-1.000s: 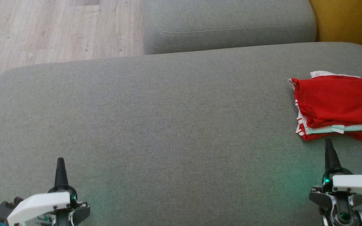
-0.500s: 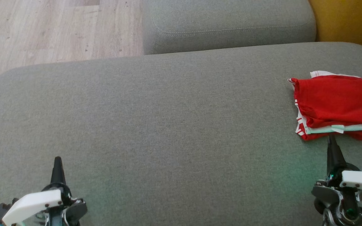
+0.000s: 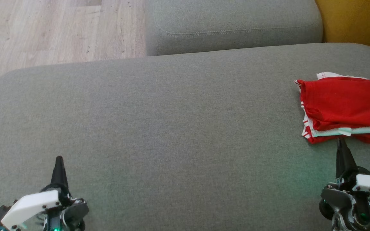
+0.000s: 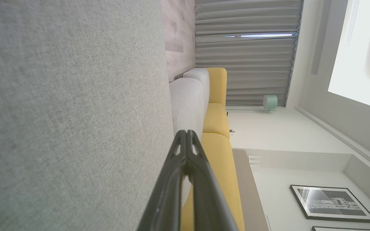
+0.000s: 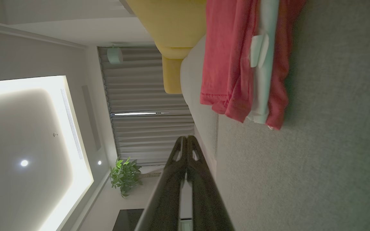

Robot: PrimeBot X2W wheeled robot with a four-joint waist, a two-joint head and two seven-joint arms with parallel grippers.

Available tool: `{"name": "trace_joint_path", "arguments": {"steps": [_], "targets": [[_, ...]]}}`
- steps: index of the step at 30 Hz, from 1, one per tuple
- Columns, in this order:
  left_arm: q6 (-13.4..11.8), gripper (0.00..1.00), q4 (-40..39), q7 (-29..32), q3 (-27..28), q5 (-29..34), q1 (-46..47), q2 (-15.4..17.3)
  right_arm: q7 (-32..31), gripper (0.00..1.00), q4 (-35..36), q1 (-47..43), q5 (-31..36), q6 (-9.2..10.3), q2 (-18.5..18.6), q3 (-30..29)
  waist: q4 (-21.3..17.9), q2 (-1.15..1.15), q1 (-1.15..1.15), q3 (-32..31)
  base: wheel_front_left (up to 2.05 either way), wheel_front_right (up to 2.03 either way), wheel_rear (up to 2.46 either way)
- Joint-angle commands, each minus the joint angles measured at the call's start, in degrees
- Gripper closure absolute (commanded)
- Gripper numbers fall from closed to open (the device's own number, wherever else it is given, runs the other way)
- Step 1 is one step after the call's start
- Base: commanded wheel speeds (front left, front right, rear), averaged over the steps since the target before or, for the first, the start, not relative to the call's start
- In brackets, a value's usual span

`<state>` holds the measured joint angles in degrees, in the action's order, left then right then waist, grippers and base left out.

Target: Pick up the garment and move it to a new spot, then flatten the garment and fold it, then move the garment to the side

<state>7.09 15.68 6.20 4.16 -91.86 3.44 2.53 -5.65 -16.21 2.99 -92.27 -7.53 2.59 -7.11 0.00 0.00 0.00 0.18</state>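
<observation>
At the front of the grey cushion [image 3: 172,128], left gripper [image 3: 58,159] and right gripper [image 3: 341,141] are both clenched on nothing. Farther back, at that cushion's right side, the red garment [image 3: 345,102] lies folded. The task appears essentially complete.

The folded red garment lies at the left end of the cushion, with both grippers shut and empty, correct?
No: the head view shows the garment at the right end of the cushion. The left gripper and right gripper are shut and empty.
</observation>
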Motion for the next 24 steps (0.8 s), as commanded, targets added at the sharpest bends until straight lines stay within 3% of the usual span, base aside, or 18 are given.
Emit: {"name": "trace_joint_path", "arguments": {"steps": [1, 24], "targets": [[0.4, 1.0, -1.6, 0.3, 2.3, -0.3, 2.8, 0.4, -0.4, 1.0, 2.2, 3.1, -0.3, 0.04, 0.7, 1.1, 0.0, 0.0, 0.0, 0.0, 0.0, 0.0, 0.0], [0.4, 1.0, -1.6, 0.3, 2.4, -0.3, 2.8, 0.4, -0.5, 1.0, 2.2, 3.2, -0.2, 0.04, 0.6, 1.0, 0.0, 0.0, 0.0, 0.0, 0.0, 0.0, 0.0]]}}
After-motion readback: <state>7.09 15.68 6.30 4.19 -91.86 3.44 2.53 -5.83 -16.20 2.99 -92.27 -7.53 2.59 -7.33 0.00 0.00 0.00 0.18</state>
